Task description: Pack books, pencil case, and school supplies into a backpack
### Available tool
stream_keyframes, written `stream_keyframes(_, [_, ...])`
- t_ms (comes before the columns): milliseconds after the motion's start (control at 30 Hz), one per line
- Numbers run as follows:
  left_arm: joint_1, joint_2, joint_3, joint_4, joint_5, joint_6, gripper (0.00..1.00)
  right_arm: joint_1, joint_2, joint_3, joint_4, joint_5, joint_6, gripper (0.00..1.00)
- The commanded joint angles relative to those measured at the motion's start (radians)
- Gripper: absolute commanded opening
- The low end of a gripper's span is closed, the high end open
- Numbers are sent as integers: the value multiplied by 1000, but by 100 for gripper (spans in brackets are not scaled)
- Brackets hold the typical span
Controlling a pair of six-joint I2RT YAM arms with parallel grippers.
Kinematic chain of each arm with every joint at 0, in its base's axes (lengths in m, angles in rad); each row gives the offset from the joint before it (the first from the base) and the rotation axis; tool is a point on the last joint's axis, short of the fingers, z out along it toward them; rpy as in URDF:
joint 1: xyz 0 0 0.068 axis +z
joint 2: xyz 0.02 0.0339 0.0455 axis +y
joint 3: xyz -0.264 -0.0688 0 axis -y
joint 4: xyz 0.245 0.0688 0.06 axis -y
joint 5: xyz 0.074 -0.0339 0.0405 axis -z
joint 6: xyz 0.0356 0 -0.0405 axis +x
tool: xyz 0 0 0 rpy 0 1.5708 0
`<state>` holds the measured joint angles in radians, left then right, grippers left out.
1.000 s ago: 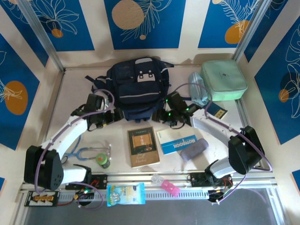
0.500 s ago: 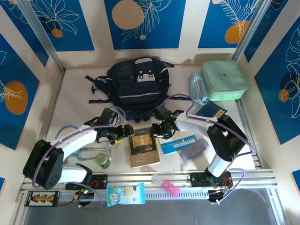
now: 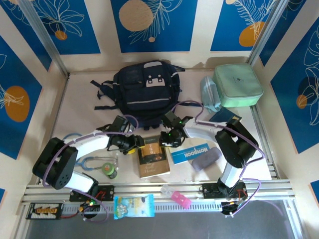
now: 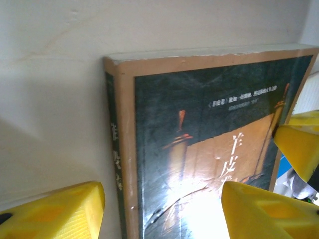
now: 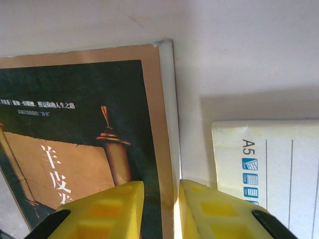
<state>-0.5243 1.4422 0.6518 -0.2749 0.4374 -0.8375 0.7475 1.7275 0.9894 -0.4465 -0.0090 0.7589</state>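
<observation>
The brown book [image 3: 152,158] lies flat on the table in front of the navy backpack [image 3: 145,92]. My left gripper [image 3: 138,144] is at the book's upper left corner. In the left wrist view it [image 4: 162,199] stands open astride the spine, one finger [image 4: 60,211] over the table, the other over the brown book's cover [image 4: 199,139]. My right gripper [image 3: 167,140] is at the upper right corner. In the right wrist view it [image 5: 161,191] is shut on the brown book's [image 5: 75,119] page edge. The NOTEBOOK book [image 3: 189,152] lies to the right, and a dark book [image 3: 227,117] sits further back.
A grey-purple pouch [image 3: 206,158] lies by the NOTEBOOK book. The mint-green case [image 3: 238,84] and a pale blue bag [image 3: 209,94] sit at the back right. A stethoscope [image 3: 87,162] and a green roll [image 3: 109,171] lie at the front left, small packets [image 3: 133,205] on the front rail.
Both arms have come down from the backpack's lower corners to the brown book's top corners. Both pairs of jaws have narrowed, the right one onto the book's edge.
</observation>
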Motion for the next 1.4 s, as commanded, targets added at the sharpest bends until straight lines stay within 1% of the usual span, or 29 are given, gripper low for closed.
stream_keyframes(0, [-14,15,28,22,43,0,60,-8,42,8,-25,20,-12,24])
stream_keyframes(100, [-15,26,25,37,55,-1,57,-11,64,1,-33,24,-3,23])
stream_keyframes(167, [-15,27,21,73,84,-10,54,-13,72,-5,-31,21,2,23])
stream_keyframes(200, [-15,25,11,123,114,-16,49,-14,76,-7,-27,21,2,23])
stream_keyframes(267, [-16,7,-13,231,161,-54,45,-18,81,-9,-21,14,-1,23])
stream_keyframes(300, [-15,-7,-26,287,178,-72,44,-21,84,-8,-20,11,-1,23])
stream_keyframes(367, [-15,-45,-35,340,195,-96,43,-27,84,-12,-17,10,3,23])
stream_keyframes(500, [-17,-118,-46,332,210,-110,43,-36,86,-21,4,6,8,22])
stream_keyframes(600, [-28,-154,-66,404,246,-153,43,-36,95,-15,10,7,15,22])
stream_keyframes(667, [-38,-174,-75,452,251,-179,44,-36,101,-12,11,8,24,22])
stream_keyframes(700, [-41,-177,-74,453,245,-181,44,-36,104,-12,12,9,30,22])
stream_keyframes(767, [-44,-170,-58,388,215,-153,44,-36,110,-15,16,14,41,22])
stream_keyframes(900, [-51,-113,-42,305,197,-103,45,-37,118,-27,16,17,51,22])
stream_keyframes(1200, [-100,-43,2,338,200,-94,44,-40,115,-29,6,36,60,22])
stream_keyframes(1300, [-102,-43,2,320,189,-81,44,-40,127,-20,-16,54,64,17])
stream_keyframes(1367, [-102,-51,3,284,161,-63,43,-39,138,-11,-40,67,65,14])
